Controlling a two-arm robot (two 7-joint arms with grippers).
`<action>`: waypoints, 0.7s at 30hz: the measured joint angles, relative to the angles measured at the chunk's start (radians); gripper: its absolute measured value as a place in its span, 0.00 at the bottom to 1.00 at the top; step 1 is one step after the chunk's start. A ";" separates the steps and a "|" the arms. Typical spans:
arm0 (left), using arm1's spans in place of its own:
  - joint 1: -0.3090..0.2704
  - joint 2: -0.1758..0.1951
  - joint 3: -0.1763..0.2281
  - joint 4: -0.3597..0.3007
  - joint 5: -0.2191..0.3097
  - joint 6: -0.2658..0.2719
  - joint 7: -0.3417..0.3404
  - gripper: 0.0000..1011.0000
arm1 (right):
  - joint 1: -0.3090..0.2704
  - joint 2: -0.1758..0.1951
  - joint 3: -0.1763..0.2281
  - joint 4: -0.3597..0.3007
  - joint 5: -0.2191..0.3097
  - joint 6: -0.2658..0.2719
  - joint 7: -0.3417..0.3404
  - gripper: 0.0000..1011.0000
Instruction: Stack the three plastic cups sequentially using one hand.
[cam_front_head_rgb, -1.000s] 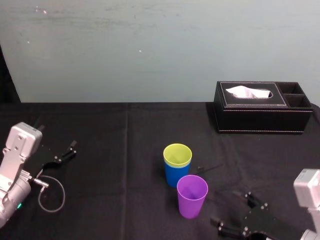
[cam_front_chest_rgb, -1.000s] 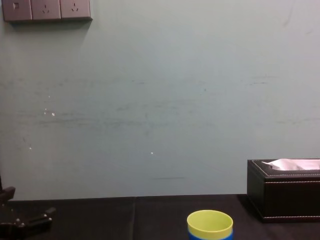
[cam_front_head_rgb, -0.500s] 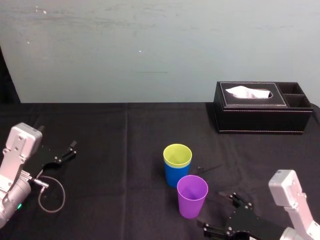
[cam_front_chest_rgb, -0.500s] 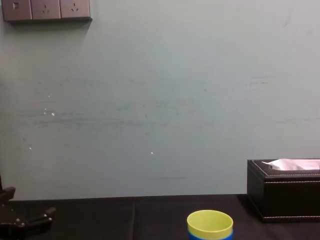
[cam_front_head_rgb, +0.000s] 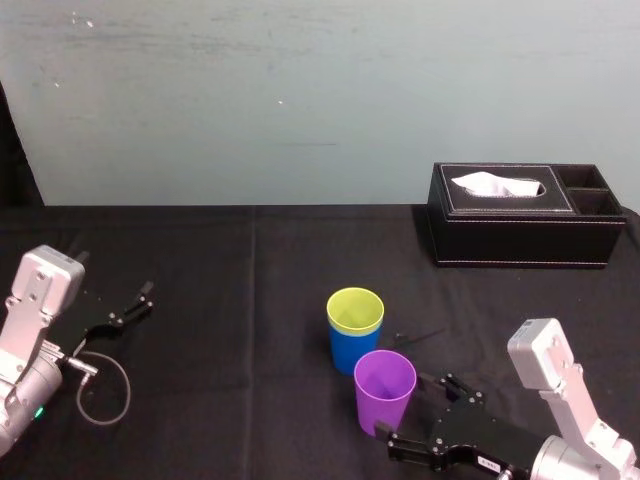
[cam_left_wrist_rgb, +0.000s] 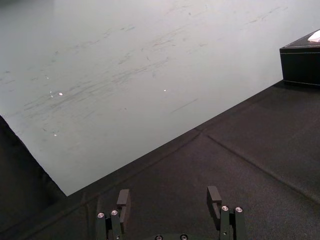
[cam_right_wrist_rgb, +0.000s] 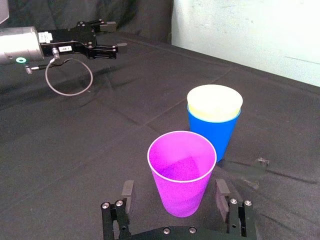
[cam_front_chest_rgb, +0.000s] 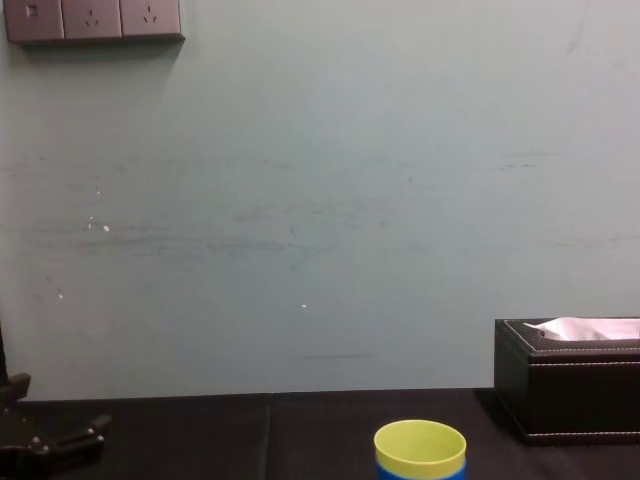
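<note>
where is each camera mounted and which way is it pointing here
Head: high on the robot, facing forward and down at the table; left gripper, and right gripper open either side of the purple cup.
Chest: low, facing forward across the table to the wall; yellow-green cup, tissue box, left gripper at lower left.
Left wrist: on the left arm, facing past its open fingers to the wall.
Right wrist: on the right arm, facing the purple cup between its fingers.
Shared: head and chest both show the yellow-green cup in the blue cup.

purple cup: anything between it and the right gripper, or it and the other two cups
Nothing visible. The open right gripper faces the purple cup directly; only bare cloth separates it from the yellow-green cup nested in the blue cup.
</note>
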 joint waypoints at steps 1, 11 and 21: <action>0.000 0.000 0.000 0.000 0.000 0.000 0.000 0.99 | 0.006 -0.003 -0.003 0.003 -0.001 0.006 0.000 0.99; 0.000 0.000 0.000 0.000 0.000 0.000 0.000 0.99 | 0.040 -0.030 -0.020 0.036 -0.003 0.026 -0.009 0.99; 0.000 0.000 0.000 0.000 0.000 0.000 0.000 0.99 | 0.066 -0.049 -0.034 0.058 -0.006 0.027 -0.010 0.99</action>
